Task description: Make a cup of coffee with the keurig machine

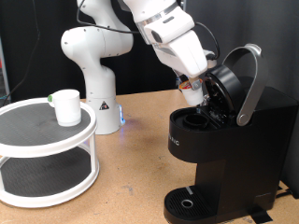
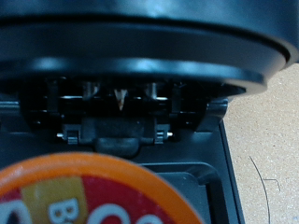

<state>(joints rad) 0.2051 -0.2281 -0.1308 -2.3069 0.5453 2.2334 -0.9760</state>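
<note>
The keurig machine stands at the exterior view's right with its lid and silver handle raised. My gripper hangs just over the open pod chamber, shut on a small white pod with an orange-red lid. The wrist view shows that pod lid very close, and behind it the underside of the open lid with its needle. My fingers do not show in the wrist view. The white cup stands upright on a round rack at the exterior view's left, far from the gripper.
The cup rests on the upper tier of a white two-tier round rack. The arm's white base stands behind it on the wooden table. The machine's round drip base has nothing on it.
</note>
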